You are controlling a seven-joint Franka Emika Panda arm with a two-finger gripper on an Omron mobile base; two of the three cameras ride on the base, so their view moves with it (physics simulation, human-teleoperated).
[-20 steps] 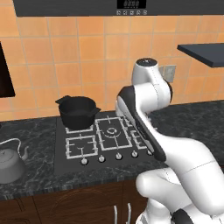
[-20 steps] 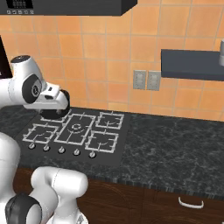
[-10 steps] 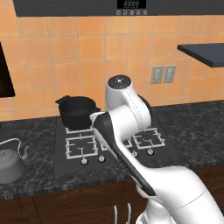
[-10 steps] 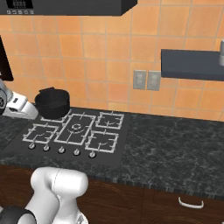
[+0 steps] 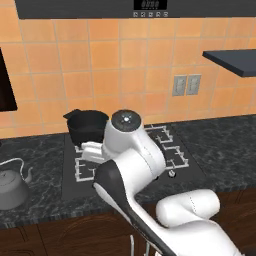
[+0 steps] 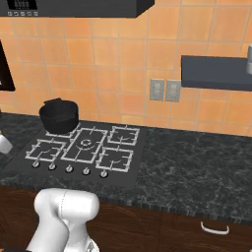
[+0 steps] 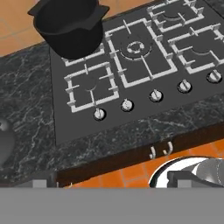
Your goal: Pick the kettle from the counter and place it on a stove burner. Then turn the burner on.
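The grey kettle (image 5: 11,188) stands on the dark marbled counter (image 5: 44,161) left of the stove (image 5: 176,156), its wire handle arching over it. In the hand view its rounded edge (image 7: 3,145) shows at the far left. My gripper (image 5: 89,152) hangs over the stove's left side, to the right of the kettle and apart from it. It is open and holds nothing. The hand view looks down on the stove (image 7: 144,65) and its row of silver knobs (image 7: 127,105).
A black two-handled pot (image 5: 86,125) sits on the rear left burner, close behind my hand; it also shows in the right base view as the pot (image 6: 59,116). My own arm covers the stove's middle in the left base view. Bare counter (image 6: 197,167) stretches right of the stove.
The arm has swung left across the stove toward the kettle's side, and the hand has slid to the left edge of the right base view. The gripper has stayed open.
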